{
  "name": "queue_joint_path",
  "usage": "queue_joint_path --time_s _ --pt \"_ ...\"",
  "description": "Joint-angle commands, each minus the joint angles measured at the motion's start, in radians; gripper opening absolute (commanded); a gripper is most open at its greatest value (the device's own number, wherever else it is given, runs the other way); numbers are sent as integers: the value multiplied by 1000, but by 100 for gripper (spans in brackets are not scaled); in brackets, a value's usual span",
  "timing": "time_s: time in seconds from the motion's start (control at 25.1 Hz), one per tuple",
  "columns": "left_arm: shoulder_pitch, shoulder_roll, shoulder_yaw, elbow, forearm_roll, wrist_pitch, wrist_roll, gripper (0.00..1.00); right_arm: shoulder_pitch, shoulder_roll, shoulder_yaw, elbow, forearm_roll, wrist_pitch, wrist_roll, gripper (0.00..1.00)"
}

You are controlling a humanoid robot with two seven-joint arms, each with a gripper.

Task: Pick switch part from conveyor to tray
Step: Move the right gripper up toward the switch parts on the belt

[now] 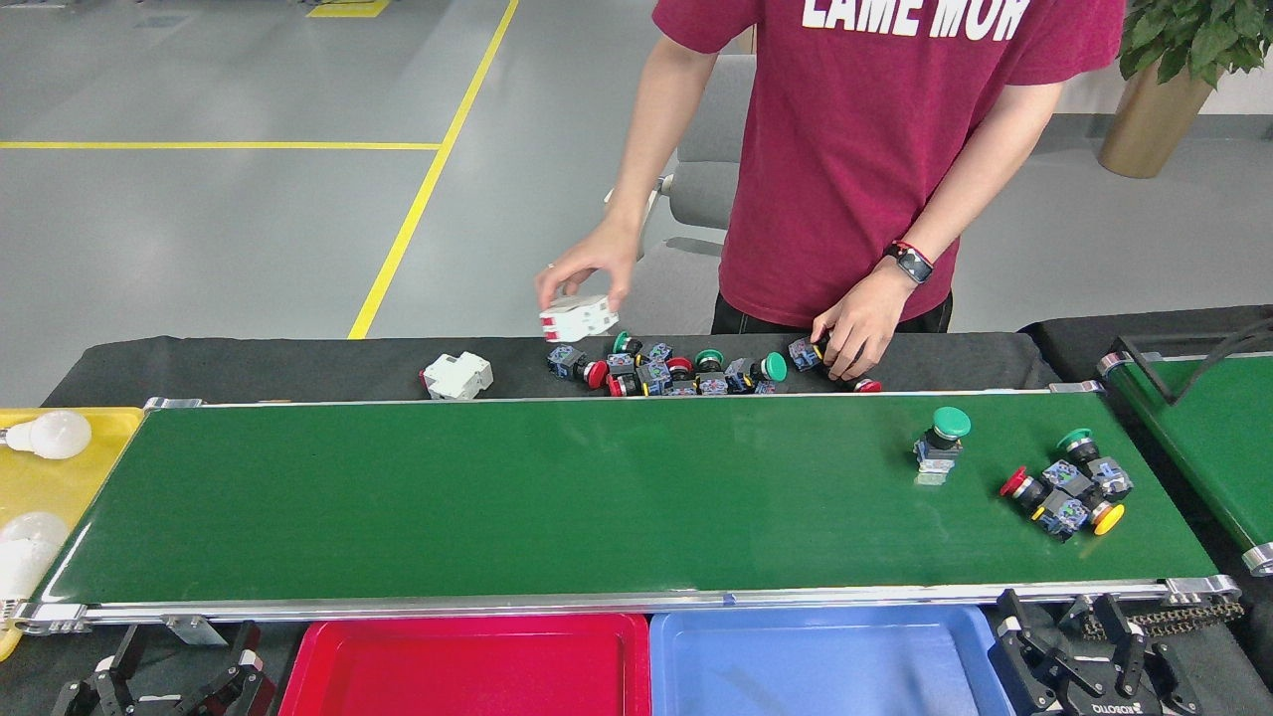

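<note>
The conveyor is a wide dark green belt in a silver frame. On its right end a green-capped switch part stands alone. Right of it lies a cluster of three switch parts with red, yellow and green caps. A red tray and a blue tray sit below the belt's near edge. My left gripper rests open at the bottom left, below the belt frame. At the bottom right, just right of the blue tray, my right gripper is open. Neither holds anything.
A person in a maroon shirt stands behind the belt, one hand holding a white breaker, the other in a pile of switches on black cloth. Another white breaker lies there. A yellow tray holds bulbs. A second green belt is at right.
</note>
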Motion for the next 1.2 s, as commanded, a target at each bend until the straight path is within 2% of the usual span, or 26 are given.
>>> queue_joint_path --time_s 0.0,0.44,0.6,0.84,1.0,1.16 --pt "0 6 5 -8 1 1 12 100 -9 -2 -5 -15 -2 -2 -9 98" --pt "1 2 2 4 4 4 48 100 -14 -2 -5 -14 -2 4 -6 98" --pt "-3 2 8 4 4 6 48 100 -55 -3 10 -2 11 27 -2 98" --pt "-3 3 8 4 4 6 48 100 -161 -5 187 107 103 191 0 98" --pt "-3 5 8 4 4 6 48 100 -213 -5 276 160 110 274 0 98" --pt "-6 8 8 2 4 6 48 100 -261 -6 308 210 116 379 0 98"
